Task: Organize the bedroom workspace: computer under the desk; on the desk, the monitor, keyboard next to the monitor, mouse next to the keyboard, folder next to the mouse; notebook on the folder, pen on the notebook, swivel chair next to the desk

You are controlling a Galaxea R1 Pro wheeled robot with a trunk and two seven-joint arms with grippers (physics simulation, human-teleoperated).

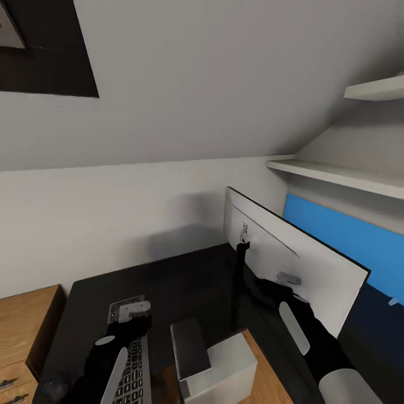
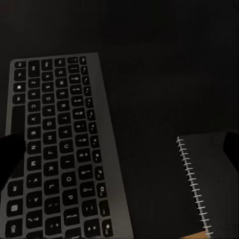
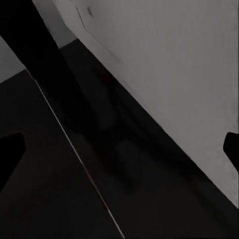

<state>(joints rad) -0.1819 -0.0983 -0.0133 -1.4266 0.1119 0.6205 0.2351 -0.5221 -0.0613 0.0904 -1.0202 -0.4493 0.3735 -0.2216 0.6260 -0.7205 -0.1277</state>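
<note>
Keyboard (image 2: 59, 149) lies flat on the black tabletop (image 1: 185, 280), notebook (image 2: 214, 184) beside it. Left jaws (image 2: 119, 149) hang wide apart above them, empty. Right jaws (image 3: 119, 149), spread and empty, face the monitor's (image 1: 292, 264) pale back.

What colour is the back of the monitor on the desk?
Pale grey, almost white, with a thin black edge; the monitor shows best in the head view.

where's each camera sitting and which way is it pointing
Head view: on the robot's head, facing forward and down at the desk, the monitor seen from its pale back, both arms low in frame.
Left wrist view: near the left gripper, facing down at the keyboard and notebook; dark fingertips at the edges.
Right wrist view: near the right gripper, facing the monitor's back and stem.
Head and left wrist views share the keyboard.
</note>
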